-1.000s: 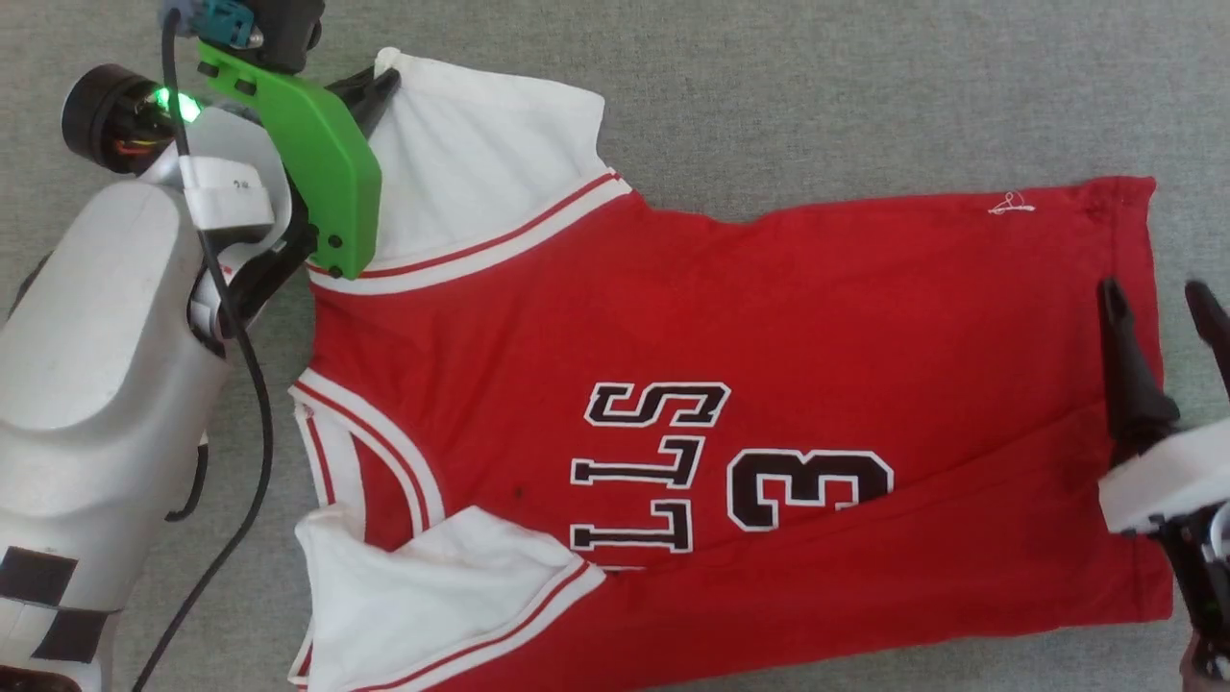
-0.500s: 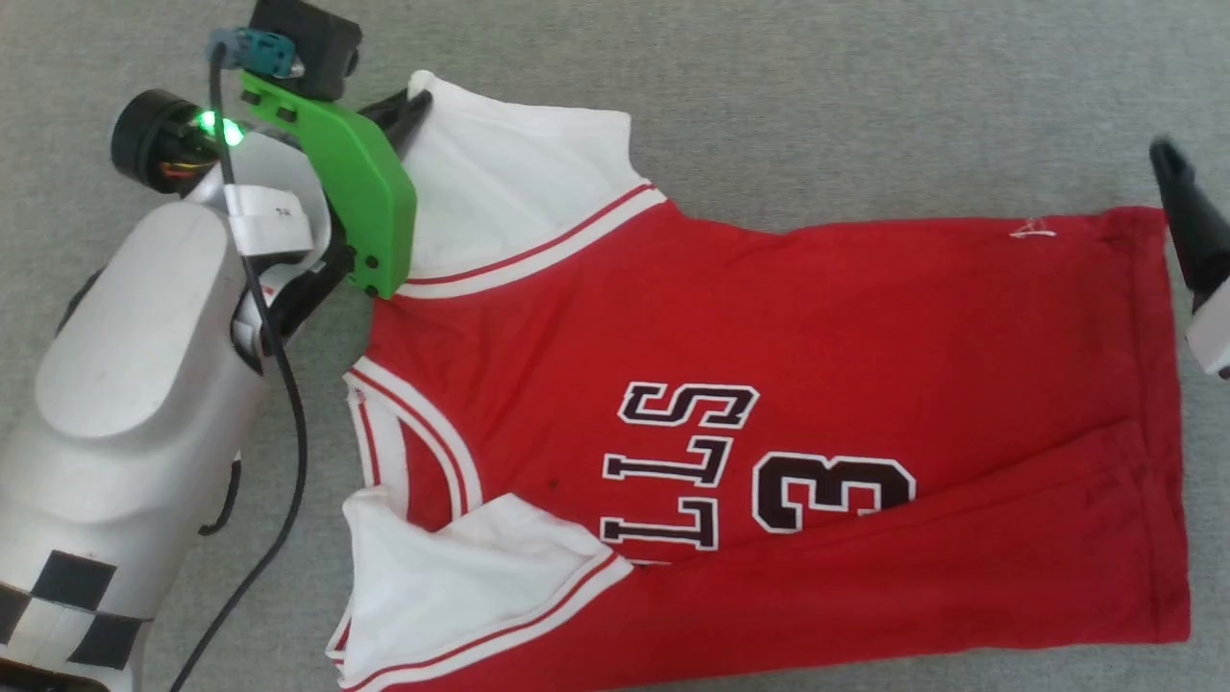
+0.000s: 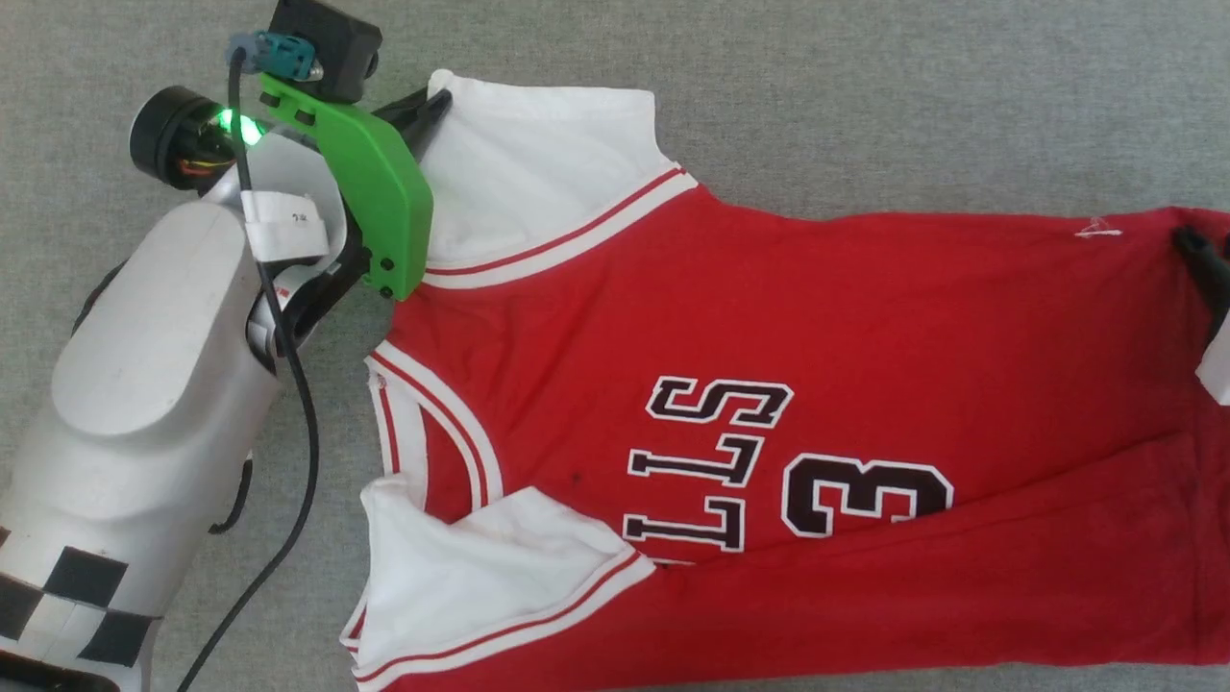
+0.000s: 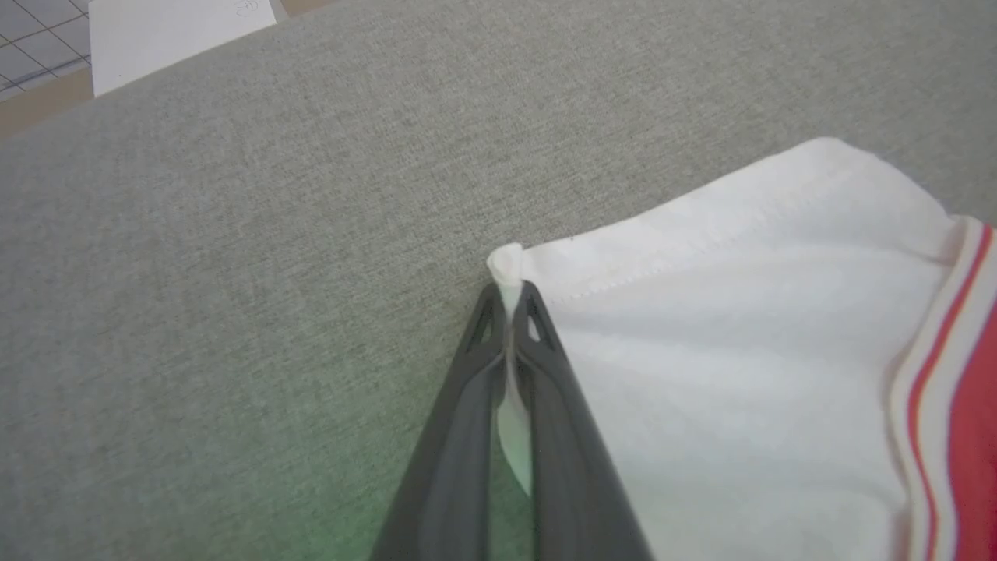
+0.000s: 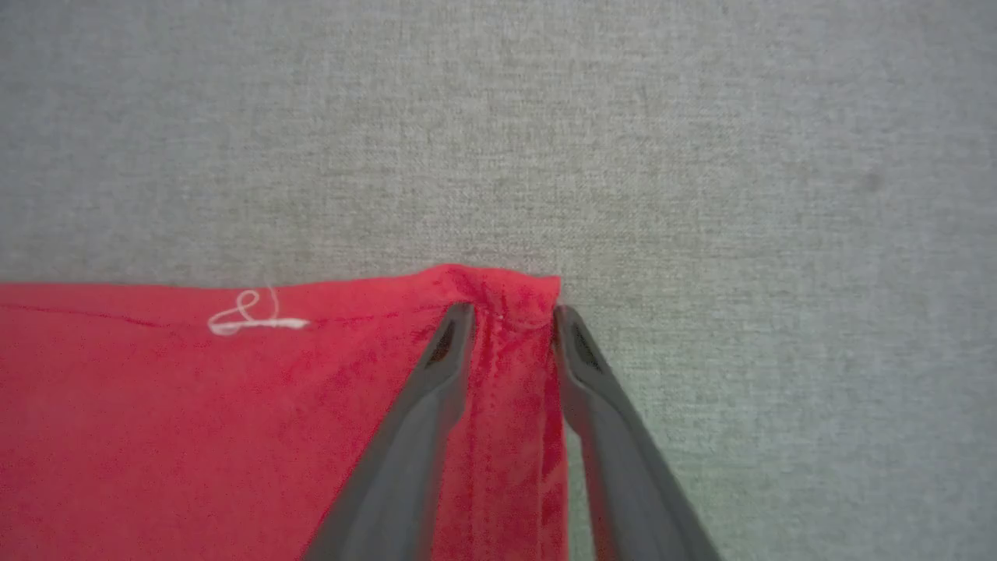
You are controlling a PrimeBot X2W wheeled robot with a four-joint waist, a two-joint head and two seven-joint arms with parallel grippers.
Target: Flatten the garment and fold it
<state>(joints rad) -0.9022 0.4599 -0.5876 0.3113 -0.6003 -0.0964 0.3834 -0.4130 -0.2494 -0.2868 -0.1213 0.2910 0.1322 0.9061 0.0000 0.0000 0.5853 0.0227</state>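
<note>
The garment (image 3: 769,327), a red jersey with white sleeves, striped trim and a black "3", lies spread on the grey cloth surface, its hem to the right. My left gripper (image 3: 437,101) is shut on the far white sleeve's corner, and the left wrist view shows that white corner (image 4: 506,265) pinched between the fingertips of the left gripper (image 4: 510,292). My right gripper (image 3: 1196,245) sits at the hem's far corner. In the right wrist view, the right gripper (image 5: 510,315) has its jaws half narrowed astride the red hem strip (image 5: 506,374), still apart.
The near sleeve (image 3: 480,586) lies folded over the jersey's front. A diagonal crease (image 3: 1057,481) runs across the lower body. Grey cloth surface (image 3: 865,96) stretches beyond the garment. A white sheet (image 4: 171,31) lies past the surface's far edge.
The head camera has shifted, sliding the scene rightward. My right gripper went from the middle of the hem to its far corner and its jaws narrowed. The left grip on the sleeve is unchanged.
</note>
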